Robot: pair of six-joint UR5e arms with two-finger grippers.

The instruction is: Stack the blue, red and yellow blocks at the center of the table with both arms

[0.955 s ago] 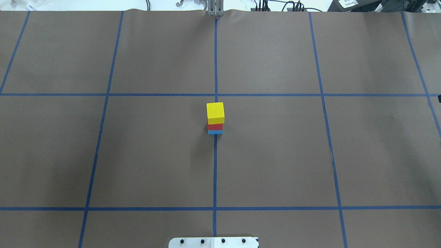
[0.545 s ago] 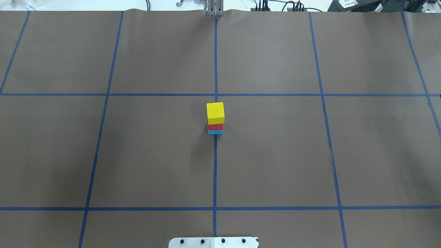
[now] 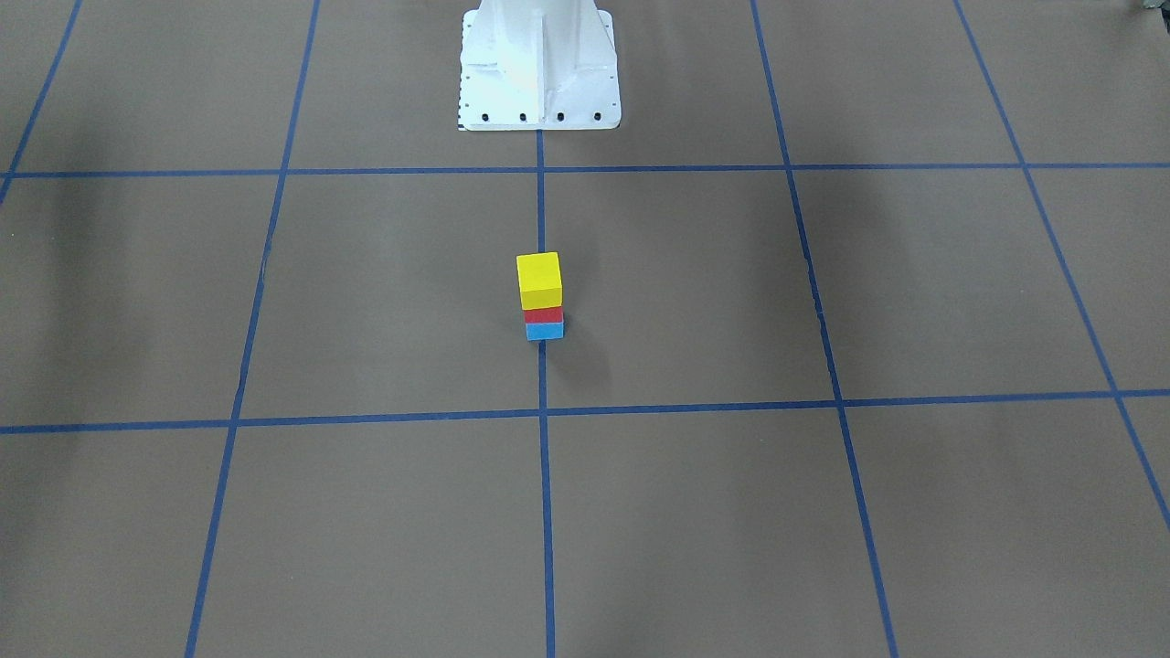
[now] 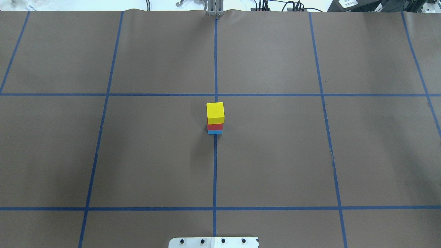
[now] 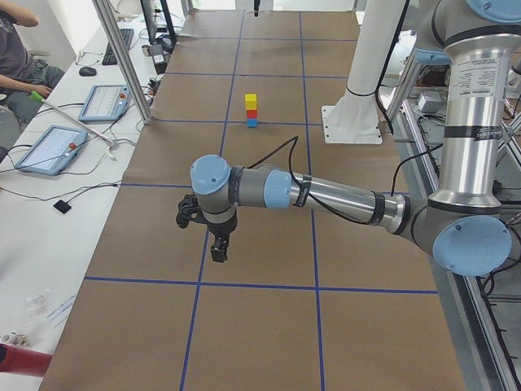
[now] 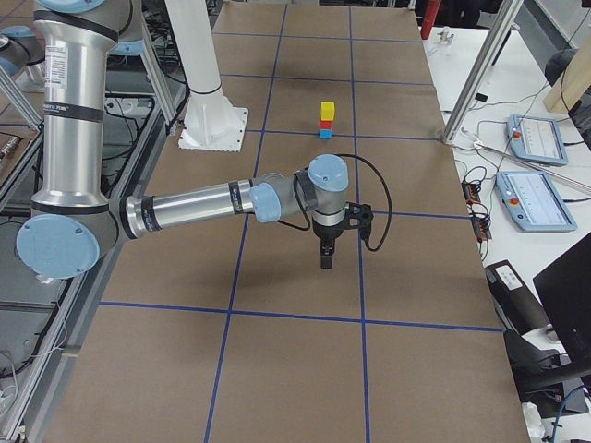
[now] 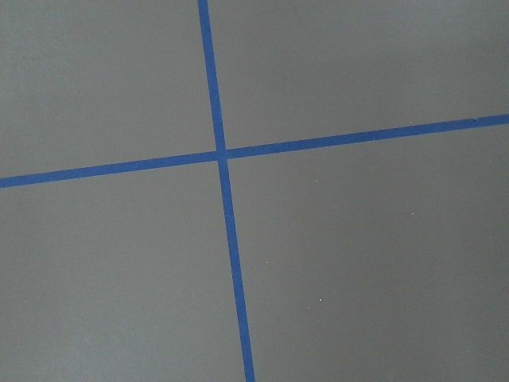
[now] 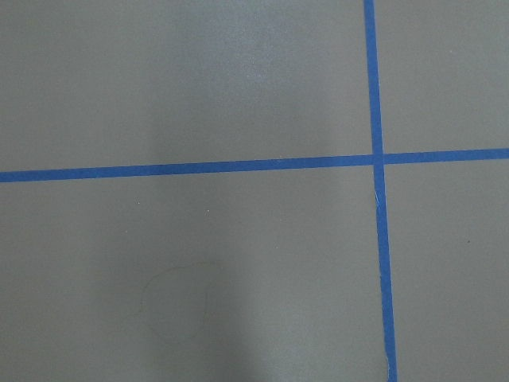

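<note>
The three blocks stand as one stack on the centre line of the brown table: the yellow block point(image 4: 215, 112) on top, the red block point(image 4: 215, 127) in the middle, the blue block point(image 4: 214, 132) at the bottom. The stack also shows in the front-facing view point(image 3: 538, 279). Neither gripper touches it. My left gripper point(image 5: 218, 248) shows only in the exterior left view, hanging above the table far from the stack. My right gripper point(image 6: 326, 258) shows in the exterior right view and at the top edge of the exterior left view, likewise far off. I cannot tell whether either is open or shut. Both wrist views show only table and tape lines.
The white robot base plate point(image 4: 213, 242) sits at the table's near edge. Blue tape lines divide the brown paper into a grid. Metal frame posts point(image 5: 122, 57) and operators' tablets point(image 6: 531, 138) stand along the far side.
A small dark part at the right edge of the overhead view one second ago is gone from view. The stack has not moved.
</note>
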